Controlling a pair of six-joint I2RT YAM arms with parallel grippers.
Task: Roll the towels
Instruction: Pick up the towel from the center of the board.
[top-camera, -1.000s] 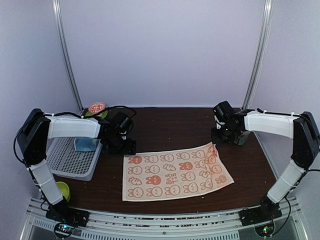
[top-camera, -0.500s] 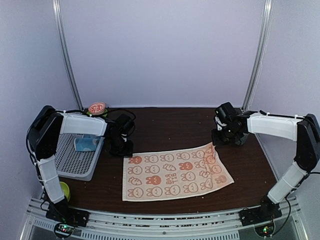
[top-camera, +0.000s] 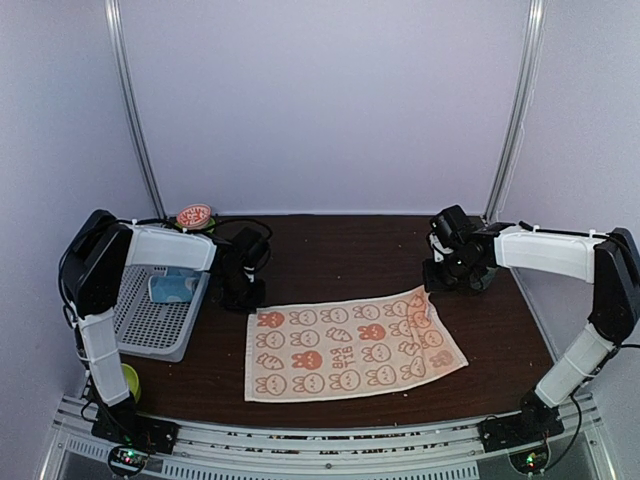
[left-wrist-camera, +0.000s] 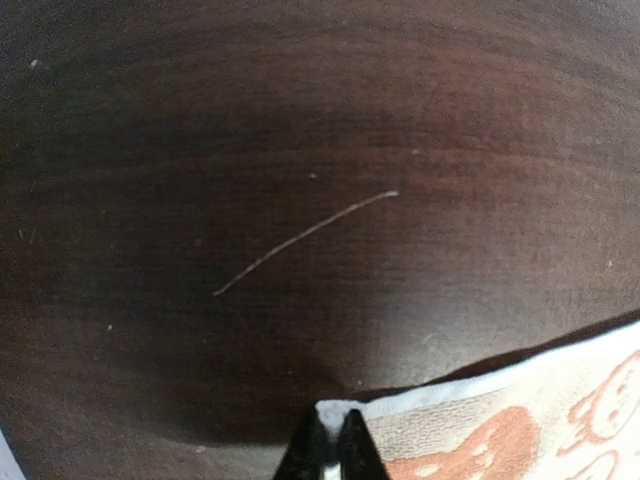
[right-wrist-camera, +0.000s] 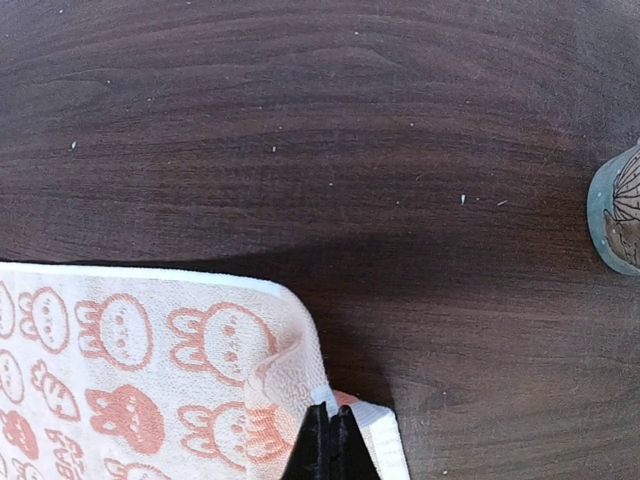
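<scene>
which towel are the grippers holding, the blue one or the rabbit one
The cream rabbit-print towel, spread flat on the table: the left gripper and right gripper each pinch a far corner. The light blue towel lies rolled up in the white tray.

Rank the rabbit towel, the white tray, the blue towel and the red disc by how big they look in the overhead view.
1. rabbit towel, spread flat.
2. white tray.
3. blue towel and red disc: both small and close in size. The towel is rolled up and partly hidden, so I won't rank them.
</scene>
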